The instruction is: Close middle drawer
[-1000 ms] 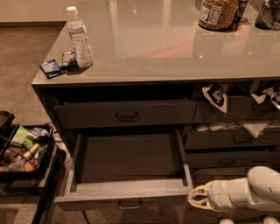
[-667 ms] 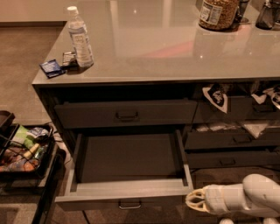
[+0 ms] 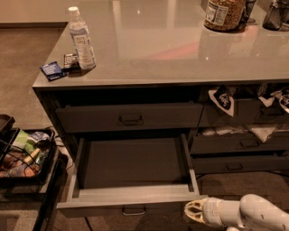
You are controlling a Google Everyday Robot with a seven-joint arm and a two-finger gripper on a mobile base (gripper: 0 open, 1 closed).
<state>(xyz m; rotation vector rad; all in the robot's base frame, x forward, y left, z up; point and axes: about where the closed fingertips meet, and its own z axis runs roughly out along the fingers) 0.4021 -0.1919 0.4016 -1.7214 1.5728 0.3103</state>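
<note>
The middle drawer (image 3: 131, 198) of the dark grey cabinet is pulled far out, showing lighter grey inner walls, an empty dark floor and a small metal pull (image 3: 134, 210) on its front. The slimmer top drawer (image 3: 128, 118) above it is shut. My gripper (image 3: 190, 211), on a white arm coming in from the lower right, sits just off the right end of the open drawer's front, close to its corner. I cannot tell if it touches the front.
On the counter (image 3: 171, 45) stand a water bottle (image 3: 81, 38), small packets (image 3: 53, 70) and a jar (image 3: 225, 13). Right-hand drawers (image 3: 239, 144) hold snack bags. A black cart (image 3: 27, 158) with items stands left of the open drawer.
My gripper has moved left along the bottom of the view, from right of the drawer toward the right end of its front. The drawer has not moved.
</note>
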